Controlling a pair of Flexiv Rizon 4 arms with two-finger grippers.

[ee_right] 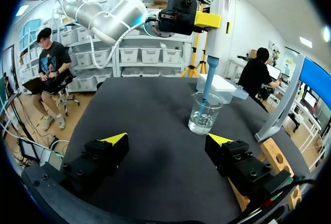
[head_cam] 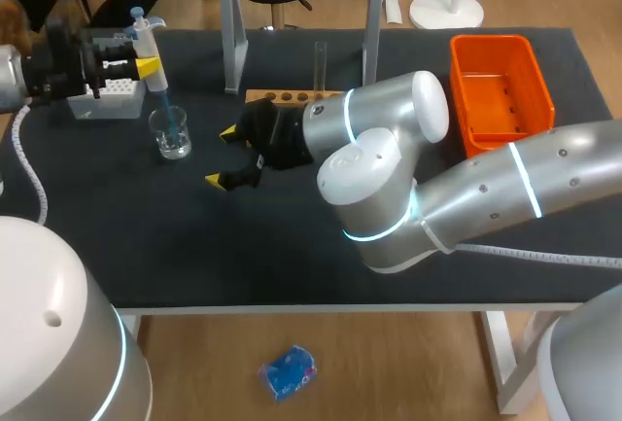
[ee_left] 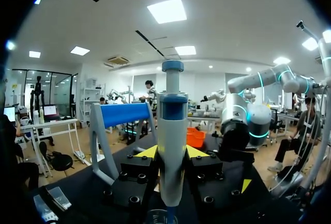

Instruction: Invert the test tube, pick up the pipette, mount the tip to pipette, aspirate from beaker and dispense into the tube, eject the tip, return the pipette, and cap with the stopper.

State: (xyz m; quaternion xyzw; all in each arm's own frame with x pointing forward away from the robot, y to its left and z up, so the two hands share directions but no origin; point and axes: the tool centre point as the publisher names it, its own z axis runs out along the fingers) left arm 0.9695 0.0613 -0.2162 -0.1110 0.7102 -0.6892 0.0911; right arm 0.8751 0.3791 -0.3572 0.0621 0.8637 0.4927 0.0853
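Pipette point(ee_right: 220, 17) dips its blue tip point(ee_right: 206, 92) into the part-filled beaker point(ee_right: 214, 121).

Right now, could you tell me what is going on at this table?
The left gripper holds the pipette upright, its blue tip down inside the glass beaker. The right gripper is open and empty above the mat, beside the wooden rack where the test tube stands upright.

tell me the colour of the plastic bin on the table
Orange. The bin shows best in the head view.
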